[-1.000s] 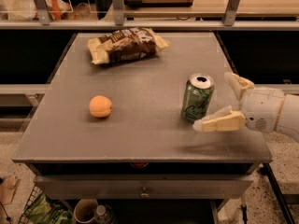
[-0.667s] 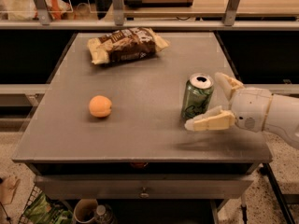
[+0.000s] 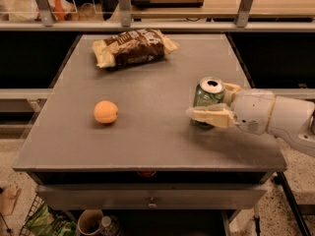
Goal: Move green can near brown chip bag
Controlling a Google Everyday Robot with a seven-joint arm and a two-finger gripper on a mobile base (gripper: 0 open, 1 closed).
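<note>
Small pale-green metal drink can upright on grey table, right of centre, inside white two-finger gripper reaching in from the right. Cannot tell whether clamped or merely around. Crinkled dark-brown chip bag well apart, far-left of can, long axis left-right. Round orange fruit left, off that diagonal.

Overhead lighting is dim and warm. The gripper, at the right side of the table, casts a soft shadow on it.

Grey table: brown chip bag, orange, green can; end effector at can.
</note>
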